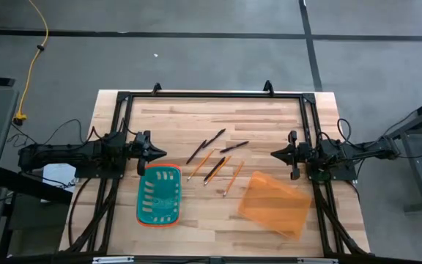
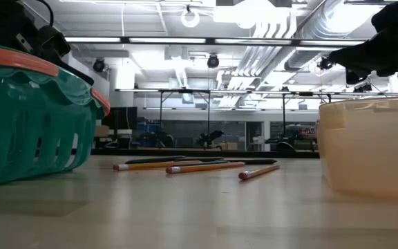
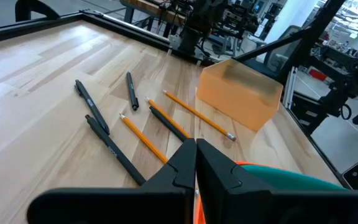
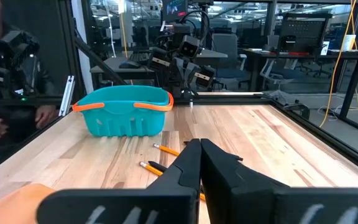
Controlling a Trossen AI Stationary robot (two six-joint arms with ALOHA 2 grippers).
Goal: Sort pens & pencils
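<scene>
Both arms parked at table sides, left gripper point(image 1: 154, 153) & right gripper point(image 1: 275, 154) pinched closed, empty. Pens point(image 1: 216, 136) & pencils point(image 1: 234, 178) mixed mid-table between teal basket point(image 1: 159, 195) & orange bin point(image 1: 274, 203). Best start w/ outermost stick, grab mid-shaft

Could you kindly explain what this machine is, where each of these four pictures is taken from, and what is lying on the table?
It is a robot with two dark arms at a wooden table. The overhead picture shows everything; another looks level across the tabletop; two come from cameras on the wrists. The left gripper and right gripper rest at opposite sides, both shut and holding nothing. Between them lie the pens, thin dark sticks, and the pencils, orange-tan ones, loosely scattered. Nearer the front edge sit a teal basket with an orange rim and a clear orange bin, presumably for sorting them. Neither seems to hold anything yet.
</scene>
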